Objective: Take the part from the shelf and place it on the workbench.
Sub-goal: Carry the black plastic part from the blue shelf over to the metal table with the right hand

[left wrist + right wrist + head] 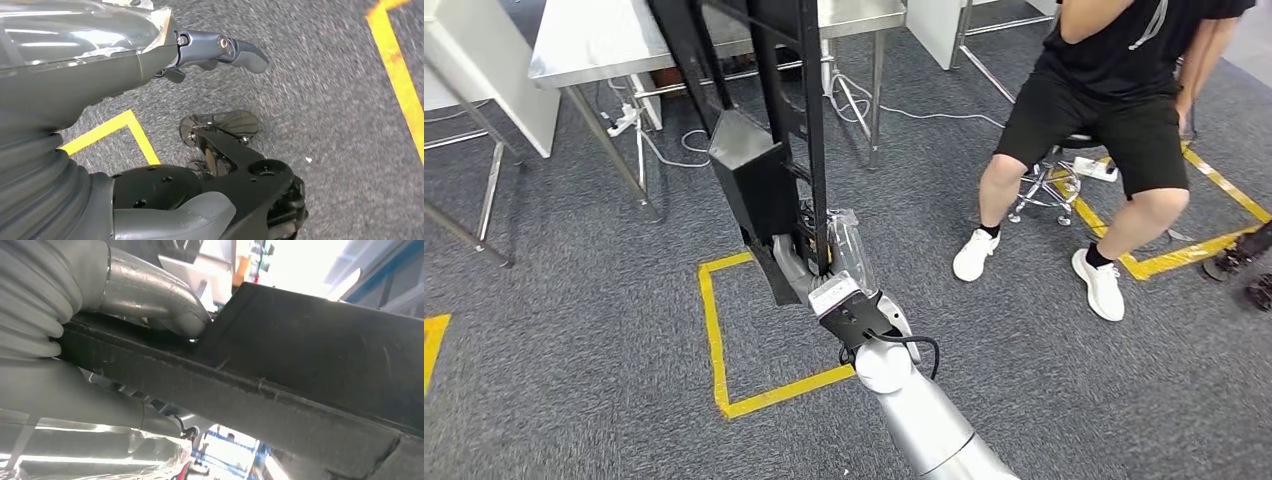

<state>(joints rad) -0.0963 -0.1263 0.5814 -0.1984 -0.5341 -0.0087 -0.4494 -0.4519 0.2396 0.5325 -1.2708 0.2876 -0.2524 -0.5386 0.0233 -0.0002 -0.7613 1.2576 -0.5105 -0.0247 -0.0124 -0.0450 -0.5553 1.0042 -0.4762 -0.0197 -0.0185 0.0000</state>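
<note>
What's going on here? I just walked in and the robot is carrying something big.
The robot's right hand grips a long black part, holding it up over the grey carpet, with its fingers wrapped on the part's edge. The left hand hangs low over the floor, holding nothing. A person sits on a stool nearby, beside metal tables. The part isn't set down on any surface yet.

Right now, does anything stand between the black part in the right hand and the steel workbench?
Nothing visible does. The right hand grips the black part at its lower end, and the workbench lies straight beyond it across the carpet. The person sits off to the right, apart from that path.
</note>
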